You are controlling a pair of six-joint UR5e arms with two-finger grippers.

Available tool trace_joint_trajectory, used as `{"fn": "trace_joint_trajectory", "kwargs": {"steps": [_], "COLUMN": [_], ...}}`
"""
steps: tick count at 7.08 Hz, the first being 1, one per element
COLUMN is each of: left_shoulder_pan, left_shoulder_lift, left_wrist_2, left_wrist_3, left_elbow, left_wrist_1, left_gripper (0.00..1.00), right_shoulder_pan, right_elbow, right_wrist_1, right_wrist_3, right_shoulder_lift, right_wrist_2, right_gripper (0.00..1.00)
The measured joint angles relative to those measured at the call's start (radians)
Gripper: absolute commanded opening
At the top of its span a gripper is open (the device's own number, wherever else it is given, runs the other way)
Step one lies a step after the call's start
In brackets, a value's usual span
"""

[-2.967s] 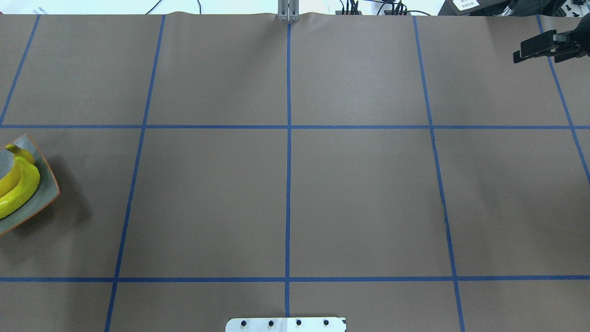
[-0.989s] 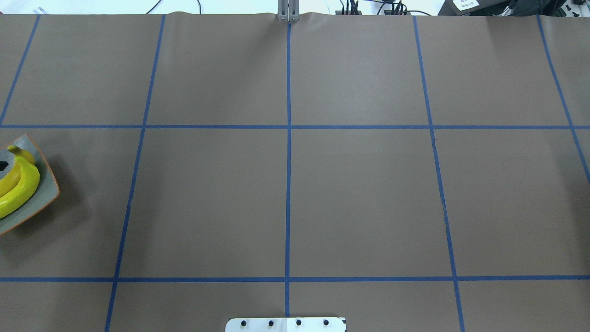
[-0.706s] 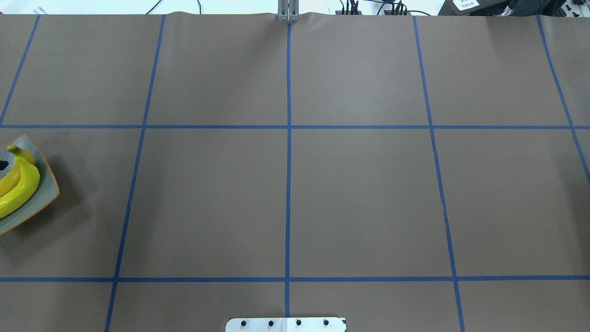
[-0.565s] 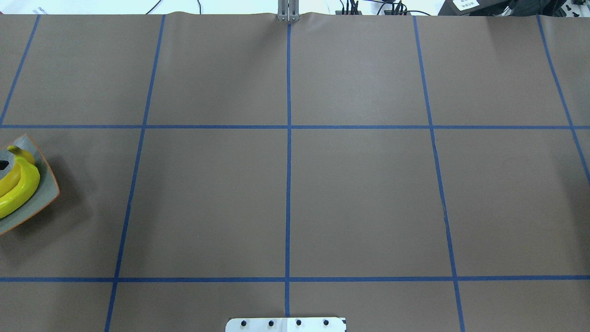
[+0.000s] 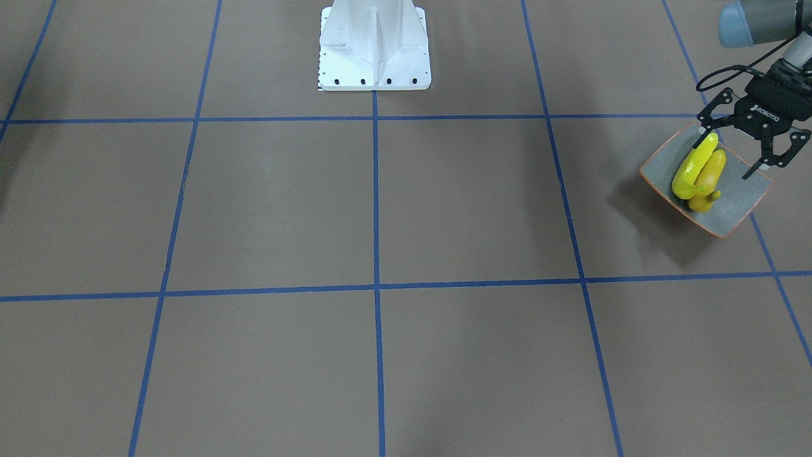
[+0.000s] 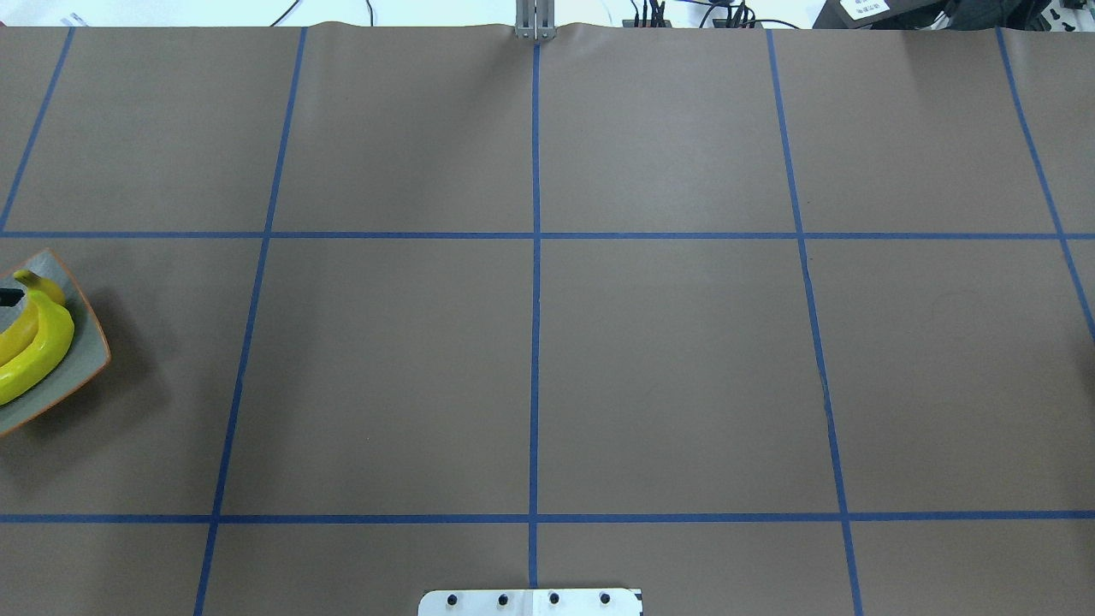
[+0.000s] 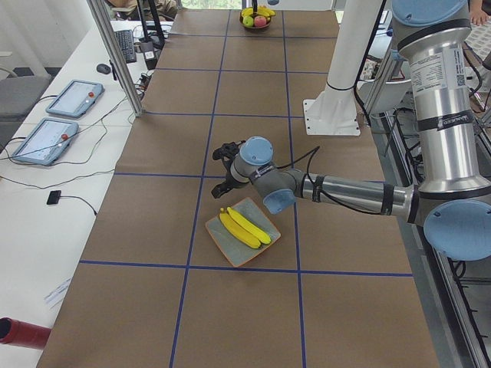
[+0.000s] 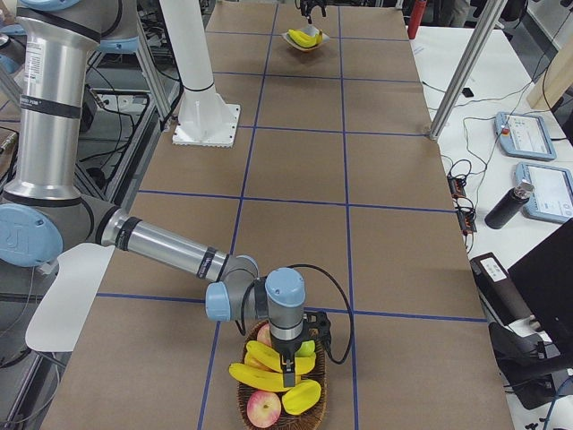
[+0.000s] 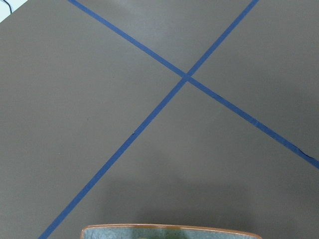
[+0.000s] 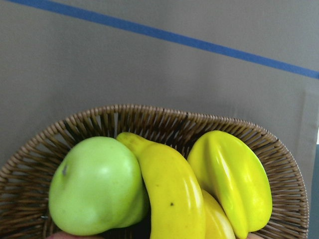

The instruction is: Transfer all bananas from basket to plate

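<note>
Brown table (image 5: 444, 209) gridded with blue tape (image 5: 375, 190). Left arm (image 7: 345, 192) stretched low toward the table's left end. Right arm (image 8: 161, 242) reaching to the opposite end, well apart.

Wicker basket (image 10: 149, 113) at that right end, with the right gripper (image 8: 288, 363) lowered into it among the fruit. Fingers spread wide there.

Grey, orange-rimmed plate (image 5: 736, 203) at the left end. Left gripper (image 5: 728, 152) hanging over the plate's robot-side corner, fingers (image 5: 766, 152) spread wide with nothing between them, one tip near a banana's end.

Two bananas (image 5: 694, 174) lying on the plate, side by side and touching, one bright yellow and one deeper orange-yellow. Apparently two more in the basket, stacked across the middle under the right gripper. Around them a green apple (image 10: 94, 184), a ribbed yellow fruit (image 10: 229, 179) and a reddish apple (image 8: 264, 408) at the near rim.
</note>
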Motion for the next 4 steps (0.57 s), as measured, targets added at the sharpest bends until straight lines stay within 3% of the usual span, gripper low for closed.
{"fn": "trace_joint_trajectory", "kwargs": {"steps": [1, 4], "left_shoulder_pan": [0.000, 0.000], "left_shoulder_lift": [-0.001, -0.001], "left_wrist_2": [0.000, 0.012], "left_wrist_3": [0.001, 0.003], "left_elbow": [0.000, 0.005], "left_wrist_1": [0.000, -0.001], "left_gripper": [0.99, 0.99], "right_shoulder_pan": [-0.007, -0.044], "right_elbow": [-0.016, -0.014], "right_wrist_1": [0.022, 0.032], "right_wrist_3": [-0.005, -0.018], "right_shoulder_lift": [-0.002, 0.010], "right_wrist_2": [-0.019, -0.038], "right_gripper": [0.26, 0.33]}}
